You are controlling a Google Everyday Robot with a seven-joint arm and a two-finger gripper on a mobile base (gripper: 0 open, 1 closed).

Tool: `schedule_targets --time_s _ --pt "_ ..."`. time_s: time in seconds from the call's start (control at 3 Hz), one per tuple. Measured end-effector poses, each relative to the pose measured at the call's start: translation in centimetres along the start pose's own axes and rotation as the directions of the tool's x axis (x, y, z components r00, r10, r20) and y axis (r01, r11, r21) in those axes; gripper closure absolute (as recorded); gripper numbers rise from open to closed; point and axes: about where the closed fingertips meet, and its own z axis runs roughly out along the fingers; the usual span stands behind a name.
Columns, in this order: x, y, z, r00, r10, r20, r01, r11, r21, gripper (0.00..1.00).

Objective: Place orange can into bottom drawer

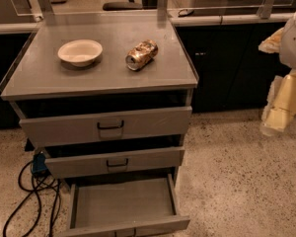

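The orange can (141,54) lies on its side on the grey cabinet top (103,75), right of centre, silver top facing the front left. At the foot of the cabinet the bottom drawer (123,204) is pulled out, showing a bare flat grey floor. My arm enters at the right edge of the camera view, and the gripper (276,116) hangs there beside the cabinet, higher than the cabinet top. It is well to the right of the can and touches nothing.
A white bowl (80,52) sits left of the can on the cabinet top. The two upper drawers (108,127) with dark handles stand slightly ajar. Black cables (29,191) lie on the speckled floor at the lower left. Dark counters run behind.
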Motion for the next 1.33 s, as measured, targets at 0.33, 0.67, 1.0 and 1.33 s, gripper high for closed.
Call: schedule_targets --time_s 0.33,0.67,1.0,1.33 --pt "0.0 0.0 0.0 1.000 -0.001 0.000 0.001 1.0000 0.000 0.00" --pt "-0.7 -0.3 0.5 1.000 -0.024 0.012 0.025 0.9997 -0.009 0.00" --pt "-4.6 -1.3 3.0 0.988 -0.128 0.090 0.133 0.9898 -0.050 0.00" --pt "-11.9 -3.4 7.1 0.945 -0.240 0.223 0.263 0.9615 -0.080 0.00"
